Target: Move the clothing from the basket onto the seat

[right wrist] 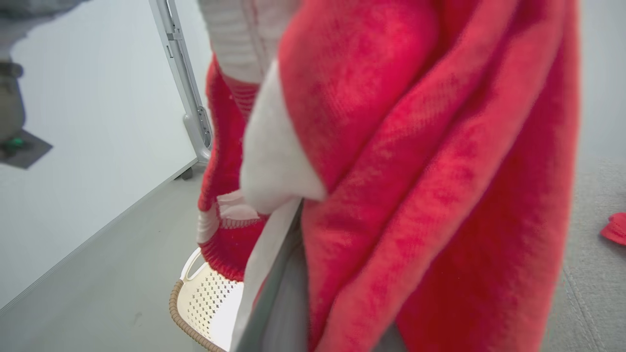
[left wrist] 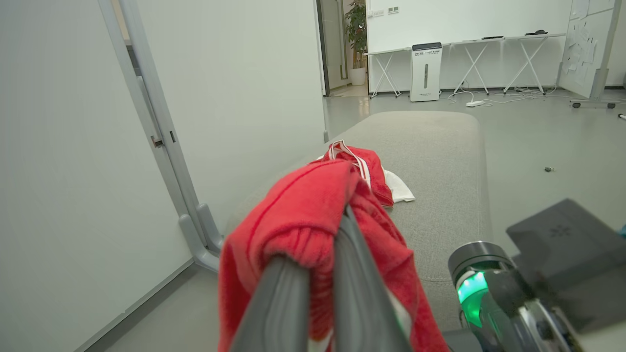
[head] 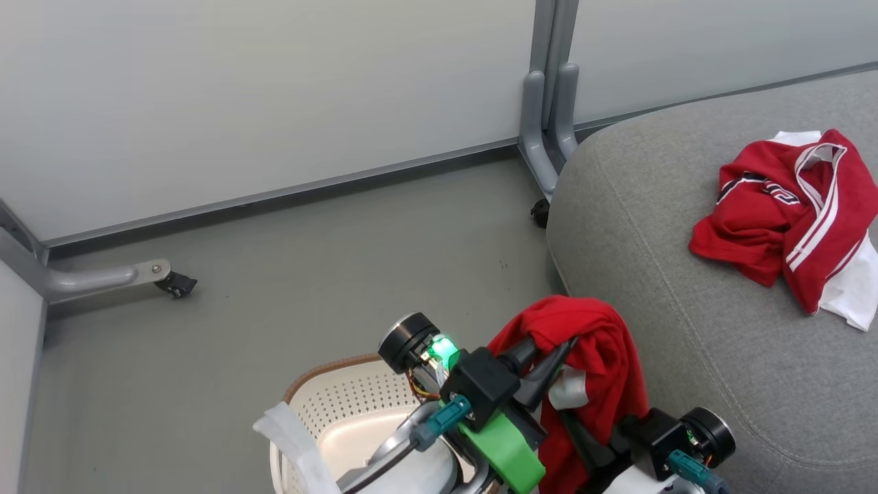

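Left gripper (head: 559, 357) was clamped on the bunched top of the plain red garment (head: 603, 343). The right gripper (head: 573, 429) was pinched shut lower down, by my reading on the same cloth, which pressed against its finger in the right wrist view.

The seat (head: 686, 329), the largest thing before me, took up the right of the scene. The jersey (head: 782, 206) lay crumpled on its far right. It showed no clear long axis, and its white stripe trim ran roughly far to near.

The plain red garment hung clear of the basket (head: 336, 398), over the floor between the basket's right side and the seat's near left edge, just beside the cushion. Its long axis ran close to vertical, folded crown uppermost and loose end pointing down.

I judged it light, soft and limp, a knit that would sag wherever unsupported and could slip from a thin pinch. The best holds looked to be thick gathered folds, one high and one low, not a single edge.

The basket sat near and left, on the floor.
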Robot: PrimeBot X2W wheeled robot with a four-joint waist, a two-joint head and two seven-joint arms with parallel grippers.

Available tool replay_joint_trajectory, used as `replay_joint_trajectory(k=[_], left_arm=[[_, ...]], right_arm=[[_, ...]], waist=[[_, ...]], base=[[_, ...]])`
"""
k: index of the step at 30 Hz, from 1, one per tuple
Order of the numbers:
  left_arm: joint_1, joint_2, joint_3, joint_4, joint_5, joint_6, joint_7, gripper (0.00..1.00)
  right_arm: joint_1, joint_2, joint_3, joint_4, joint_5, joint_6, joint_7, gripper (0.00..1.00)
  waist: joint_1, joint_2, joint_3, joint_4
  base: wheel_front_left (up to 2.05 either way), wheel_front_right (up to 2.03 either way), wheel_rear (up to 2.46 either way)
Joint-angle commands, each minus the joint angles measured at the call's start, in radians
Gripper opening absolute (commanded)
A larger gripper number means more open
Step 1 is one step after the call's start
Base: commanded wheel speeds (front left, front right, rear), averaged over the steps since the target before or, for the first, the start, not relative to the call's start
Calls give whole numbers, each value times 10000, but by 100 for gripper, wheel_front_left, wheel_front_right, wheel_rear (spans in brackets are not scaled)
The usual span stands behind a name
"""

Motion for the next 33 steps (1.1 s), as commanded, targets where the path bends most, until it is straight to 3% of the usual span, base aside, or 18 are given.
replay_joint_trajectory(k=[1, 2, 3, 21, 33], left_arm=[[-152, 11, 19, 52, -97, 52, 46, 0], [-175, 10, 16, 55, -98, 61, 55, 43], [-207, 10, 16, 57, -69, 82, 43, 100], [-189, 122, -25, 387, -229, 243, -15, 100], [286, 442, -46, 682, -370, 498, 9, 100]], right_arm=[[15, -54, 22, -24, 68, -14, -1, 0], [14, -72, 21, -11, 76, -14, -1, 0], [13, -81, 12, -8, 82, -14, -1, 0], [10, 20, -317, -147, 21, -14, -1, 0], [-332, 307, -974, -1221, 493, -14, -2, 0]], waist=[[0, 0, 28, 8], [0, 0, 41, 15], [0, 0, 50, 25], [0, 0, 69, 4], [0, 0, 249, -259]], base=[[0, 0, 0], [0, 0, 0], [0, 0, 0], [0, 0, 0], [0, 0, 0]])
